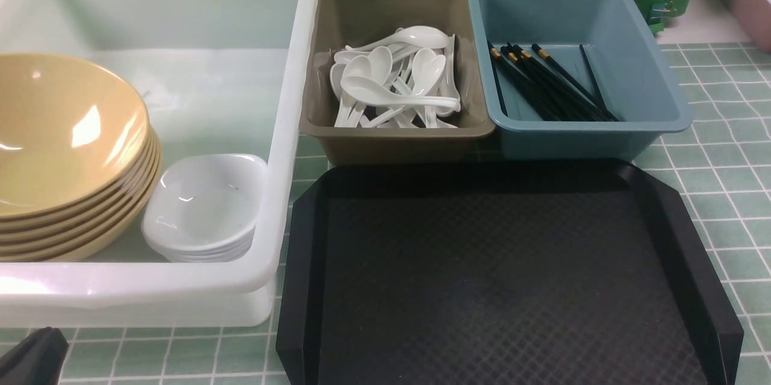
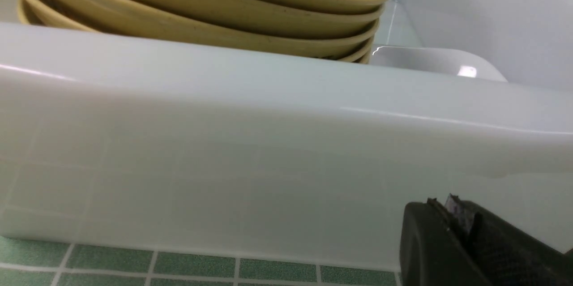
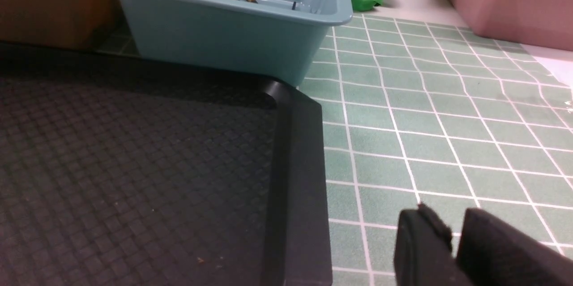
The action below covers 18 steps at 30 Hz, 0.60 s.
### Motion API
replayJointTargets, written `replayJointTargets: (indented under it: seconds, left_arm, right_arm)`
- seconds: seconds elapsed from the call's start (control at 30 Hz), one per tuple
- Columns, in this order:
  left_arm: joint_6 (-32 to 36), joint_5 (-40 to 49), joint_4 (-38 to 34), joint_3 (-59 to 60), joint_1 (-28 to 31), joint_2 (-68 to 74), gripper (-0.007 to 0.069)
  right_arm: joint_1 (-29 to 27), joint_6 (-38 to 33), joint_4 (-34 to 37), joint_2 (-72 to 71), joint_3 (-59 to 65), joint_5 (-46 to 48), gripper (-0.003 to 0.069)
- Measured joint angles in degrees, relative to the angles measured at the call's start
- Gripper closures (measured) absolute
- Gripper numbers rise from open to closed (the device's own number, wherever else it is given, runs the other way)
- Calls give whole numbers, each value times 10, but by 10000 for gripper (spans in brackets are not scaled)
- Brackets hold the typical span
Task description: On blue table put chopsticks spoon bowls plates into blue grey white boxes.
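I saw the sorting looked finished: the bowls (image 1: 66, 150) were stacked in the white tub (image 1: 289, 71) with the plates (image 1: 205, 207) just beside them, and the tray (image 1: 482, 276) held nothing. The spoons (image 1: 394, 81) lay heaped in the grey bin (image 1: 313, 114), handles pointing many ways. The chopsticks (image 1: 545, 84) lay together in the blue bin (image 1: 656, 90), long axis running diagonally, gold ends toward the far wall. My left claw (image 2: 452, 214) was clenched and empty beside the tub on the bench (image 3: 447, 120). My right claw (image 3: 454, 232) stood slightly parted, grasping nothing.

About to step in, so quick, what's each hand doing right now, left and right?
Left hand: closed, holding nothing.
Right hand: slightly parted over the blue table, holding nothing.
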Motion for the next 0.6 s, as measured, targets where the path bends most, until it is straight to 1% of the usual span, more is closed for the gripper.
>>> replayJointTargets:
  seconds: [0.6]
  left_arm:
    - [0, 0, 0, 0, 0, 0, 619]
  right_arm:
    - [0, 0, 0, 0, 0, 0, 467]
